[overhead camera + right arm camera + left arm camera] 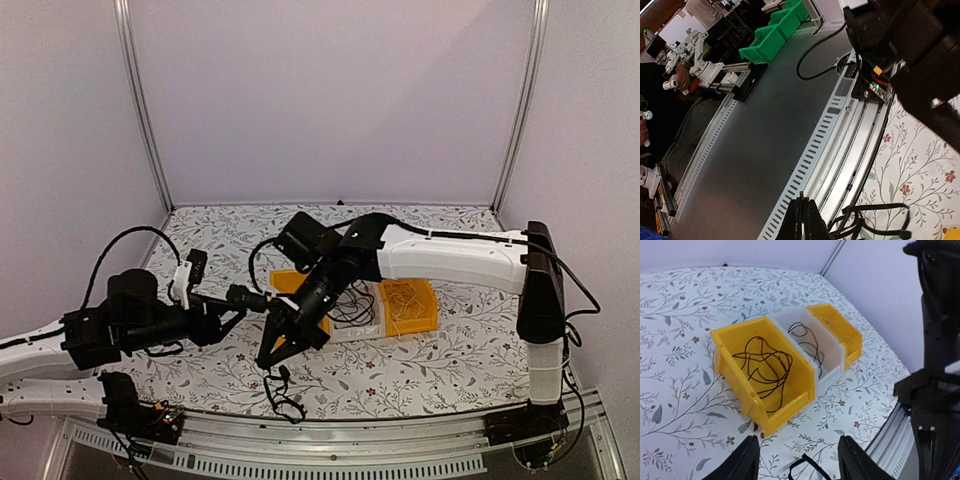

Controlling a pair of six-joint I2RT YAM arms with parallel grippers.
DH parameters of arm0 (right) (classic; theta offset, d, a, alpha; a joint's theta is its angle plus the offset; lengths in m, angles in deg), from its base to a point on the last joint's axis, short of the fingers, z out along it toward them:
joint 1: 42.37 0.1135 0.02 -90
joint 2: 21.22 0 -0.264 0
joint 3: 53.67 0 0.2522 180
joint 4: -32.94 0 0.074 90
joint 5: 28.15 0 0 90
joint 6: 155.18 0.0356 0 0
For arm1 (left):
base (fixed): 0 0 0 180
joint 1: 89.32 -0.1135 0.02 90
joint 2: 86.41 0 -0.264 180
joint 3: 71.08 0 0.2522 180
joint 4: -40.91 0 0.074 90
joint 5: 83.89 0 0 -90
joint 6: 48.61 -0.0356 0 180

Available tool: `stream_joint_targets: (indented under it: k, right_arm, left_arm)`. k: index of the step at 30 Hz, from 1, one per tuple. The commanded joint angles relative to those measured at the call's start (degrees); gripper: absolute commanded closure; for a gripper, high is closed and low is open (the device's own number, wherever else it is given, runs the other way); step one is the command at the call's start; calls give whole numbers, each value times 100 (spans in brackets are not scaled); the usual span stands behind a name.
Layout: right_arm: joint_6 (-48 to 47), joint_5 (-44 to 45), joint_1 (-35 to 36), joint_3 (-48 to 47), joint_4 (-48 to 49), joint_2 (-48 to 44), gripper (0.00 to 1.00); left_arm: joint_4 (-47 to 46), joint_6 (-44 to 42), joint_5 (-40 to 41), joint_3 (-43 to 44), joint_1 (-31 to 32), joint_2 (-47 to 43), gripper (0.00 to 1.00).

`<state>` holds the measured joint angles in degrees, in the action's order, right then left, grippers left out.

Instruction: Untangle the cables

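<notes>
A thin black cable (283, 392) dangles from my right gripper (266, 362) down to the table's front edge. In the right wrist view that gripper (805, 206) is shut, a small plug end poking out at its tip, with the rest of the black cable (875, 220) bunched just beside it. My left gripper (799, 452) hangs open above the table, and nothing lies between its fingers (746, 460). More black cables lie in the near yellow bin (790, 395) and the white bin (832, 367). A pale cable (405, 300) sits in the far yellow bin (432, 312).
The three bins stand side by side mid-table. The right arm (935, 365) rises close on the right of the left wrist view. A slotted metal rail (350, 432) runs along the table's front edge, with the floor dropping away beyond it.
</notes>
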<state>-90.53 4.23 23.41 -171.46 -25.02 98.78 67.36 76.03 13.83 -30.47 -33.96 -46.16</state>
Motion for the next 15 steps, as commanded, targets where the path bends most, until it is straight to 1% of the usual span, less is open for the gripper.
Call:
stream_joint_targets:
  k: [1, 4, 8, 12, 15]
  right_arm:
    - [-73, -114, -233, -862, -477, -607, 100]
    - [23, 54, -389, -1354, -519, -736, 100]
    - [59, 330, -529, -1677, -361, -917, 100]
    - [77, 641, -619, -1800, -122, -1078, 100]
    - [99, 726, -691, -1927, -109, -1108, 100]
  left_arm:
    - [-1736, -526, -690, -612, 126, -1135, 46]
    - [-1780, -619, -937, -582, 120, -1333, 45]
    - [-1885, -808, -1140, -376, 196, -940, 43]
    - [-2582, -1107, -1017, -366, 513, -364, 43]
    - [-3228, -1557, -916, -413, 762, 100, 43]
